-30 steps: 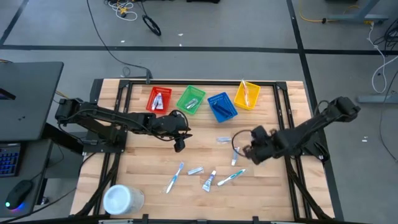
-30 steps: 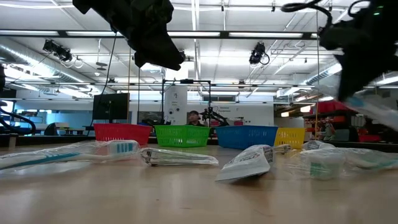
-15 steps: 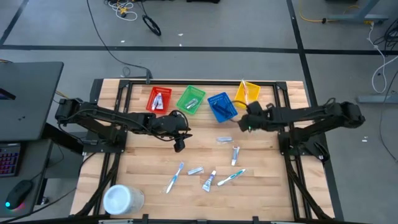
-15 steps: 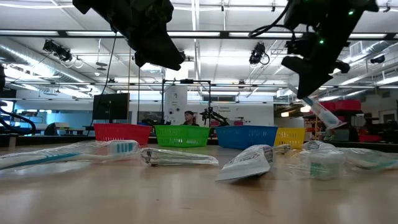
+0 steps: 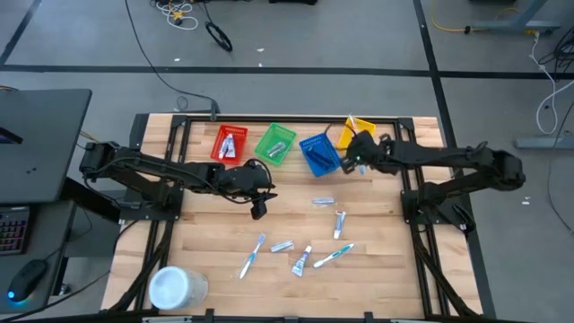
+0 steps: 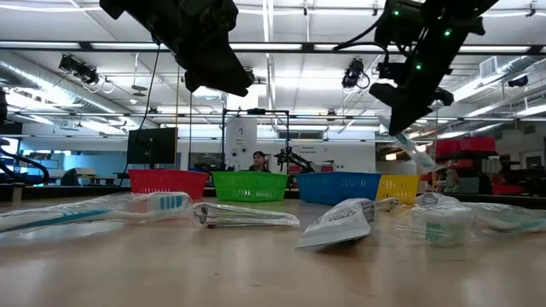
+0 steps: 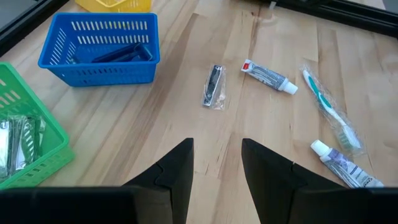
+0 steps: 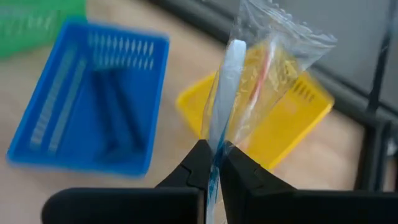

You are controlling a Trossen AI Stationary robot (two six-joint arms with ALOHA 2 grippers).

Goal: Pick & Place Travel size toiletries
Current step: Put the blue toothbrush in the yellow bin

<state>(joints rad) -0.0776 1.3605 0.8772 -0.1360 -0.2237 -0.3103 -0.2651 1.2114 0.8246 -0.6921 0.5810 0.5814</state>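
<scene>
A wrapped toothbrush (image 8: 231, 81), sealed in a clear packet, is pinched part-way along in the right gripper (image 8: 212, 163), whose fingers are closed on it. In the high view the right gripper (image 5: 361, 157) is seen above the far edge of the counter (image 5: 215, 242), between the blue basket (image 5: 319, 152) and the yellow basket (image 5: 355, 136). The left gripper (image 7: 215, 167) hangs over the middle of the counter with its fingers apart and nothing between them.

Other toiletries lie loose on the counter: a small dark wrapped item (image 7: 214, 86), a white tube (image 7: 269, 76), a green-handled toothbrush (image 7: 329, 109) and another tube (image 7: 343, 165).

The hold is judged thin: only a short stretch part-way along the packet is clamped, and the long free end stands well clear of the fingers. A slip could be caused by a quick swing, since the slick film offers little friction. A release made here could put the toothbrush on a basket rim or between the two baskets, since the gripper is centred over neither. The wrong basket could also be reached, as the two stand just beside each other.
</scene>
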